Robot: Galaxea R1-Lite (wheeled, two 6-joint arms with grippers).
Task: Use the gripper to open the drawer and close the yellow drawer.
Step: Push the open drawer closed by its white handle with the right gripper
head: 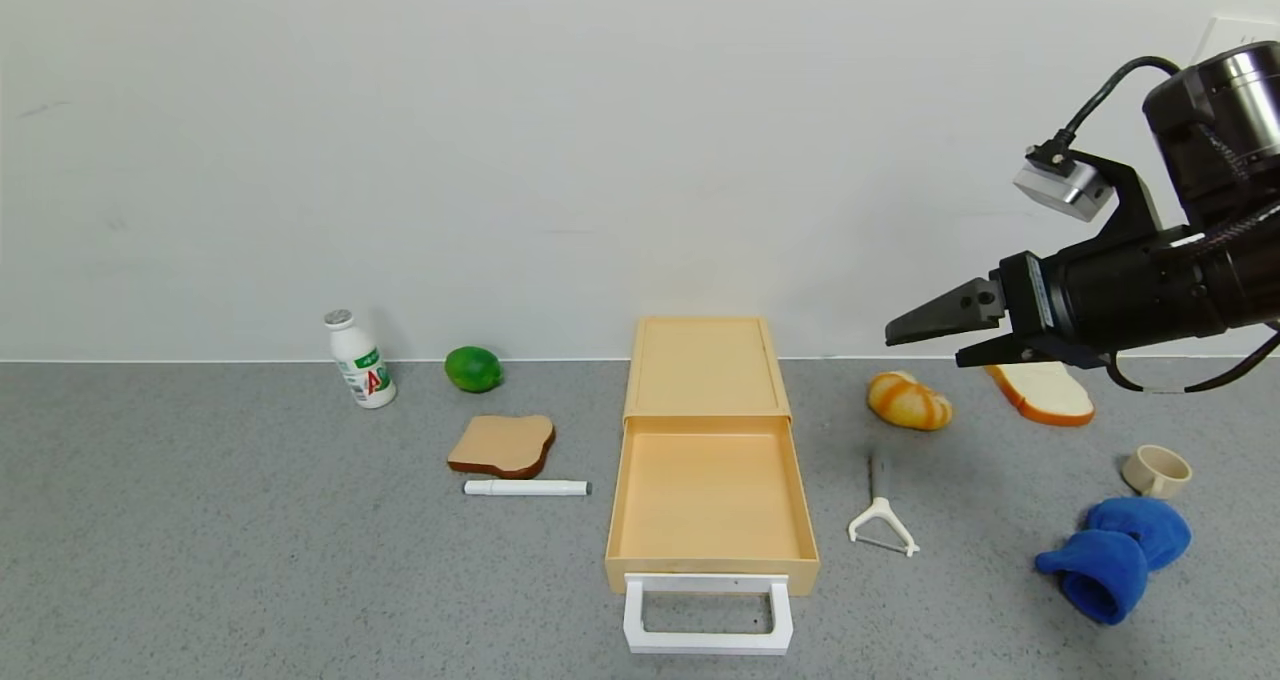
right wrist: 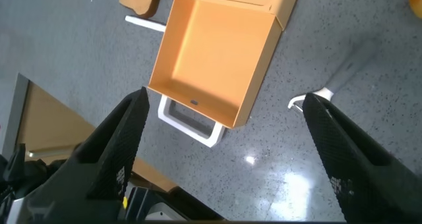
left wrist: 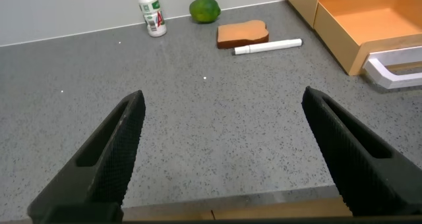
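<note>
**Drawer pulled out, right tool hanging clear of it**

The drawer (head: 708,495) sits mid-counter, slid well out of its low casing (head: 706,365), which backs against the wall. From the right tool (head: 925,340), the drawer lies down at about 7 o'clock, well apart; that tool hangs in the air above the counter (head: 250,560), tips pointing toward 9 o'clock, fingers spread wide and holding nothing. Seen from its wrist, the open tray and handle show between the two fingers, far below.

The left tool (left wrist: 224,151) is held well up by the counter's front edge, to the drawer's left, its fingers also wide apart and empty.

The drawer is a flat, pale yellow-tan tray, shallow, with nothing inside. Its white loop handle (head: 708,615) juts from the front edge at 6 o'clock, resting on the counter.

Left of the drawer lie a toast slice (head: 501,444) and a white marker (head: 527,487), just beside each other, with a lime (head: 473,369) and a small bottle (head: 360,360) farther back. Right of it are a peeler (head: 881,520), a bread roll (head: 908,401), a bread slice (head: 1042,394), a cup (head: 1157,470) and a blue cloth (head: 1115,554).
</note>
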